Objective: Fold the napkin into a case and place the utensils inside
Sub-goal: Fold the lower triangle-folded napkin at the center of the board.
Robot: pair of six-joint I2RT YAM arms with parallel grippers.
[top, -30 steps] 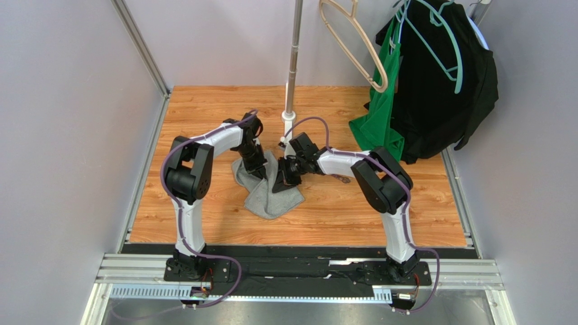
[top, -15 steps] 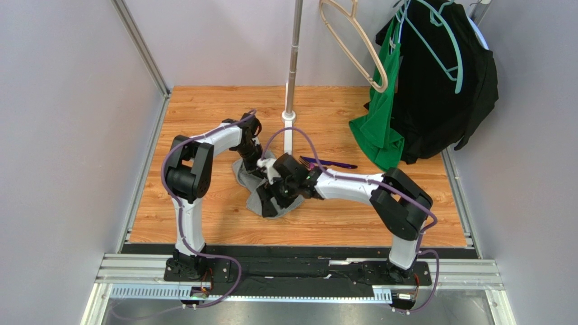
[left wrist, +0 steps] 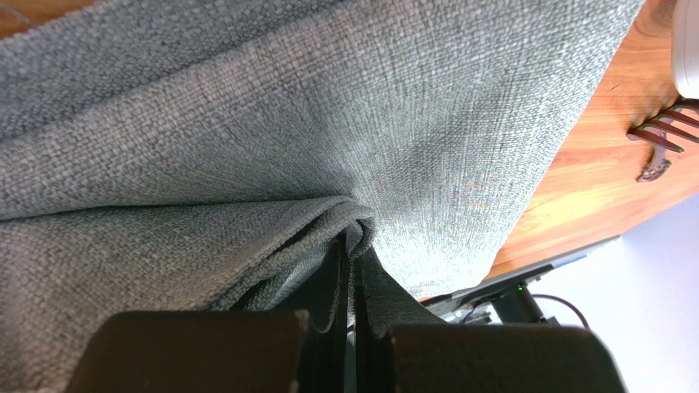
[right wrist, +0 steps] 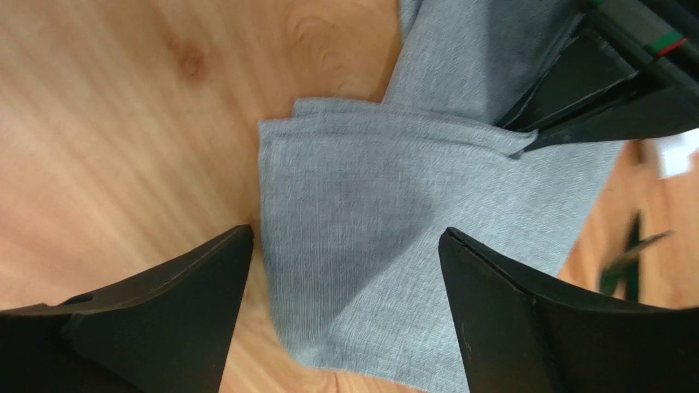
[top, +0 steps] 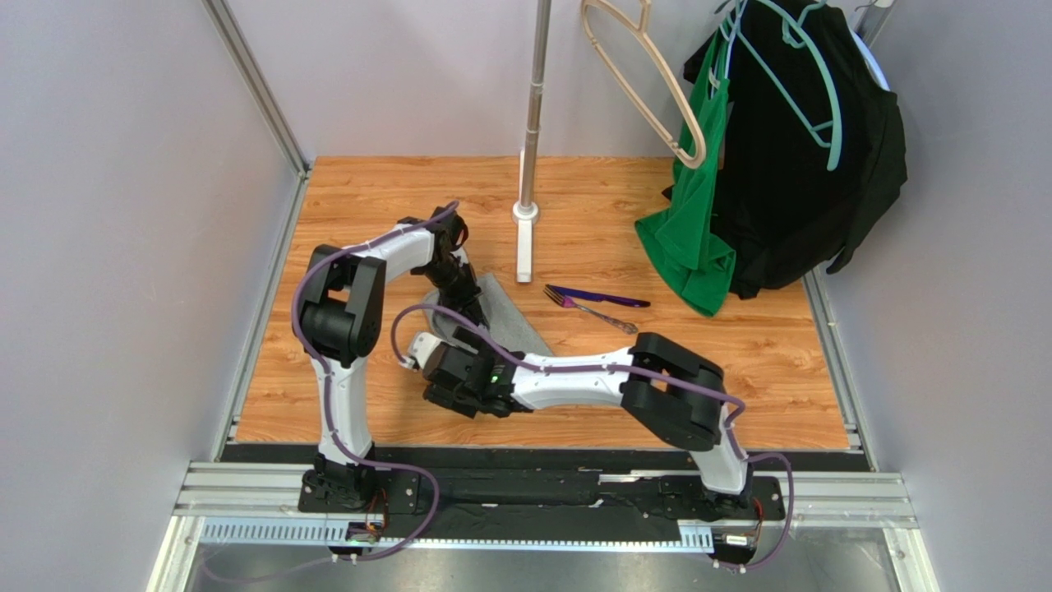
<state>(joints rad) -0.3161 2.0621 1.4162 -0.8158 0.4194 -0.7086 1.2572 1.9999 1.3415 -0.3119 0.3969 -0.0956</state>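
Left gripper (left wrist: pixel 349 246): squeezed tight on a fold of the grey napkin (right wrist: pixel 369 229).
Right gripper (right wrist: pixel 344 237): spread wide, just above the napkin's corner.
Purple utensil (top: pixel 599 297) and fork (top: pixel 593 312): side by side, right of the napkin.

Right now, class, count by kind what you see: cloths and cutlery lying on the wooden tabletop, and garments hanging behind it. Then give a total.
Cloths: 1, the grey cloth
Cutlery: 2, a purple piece and a fork
Hanging garments: 2, a green garment and a black garment
Total: 5
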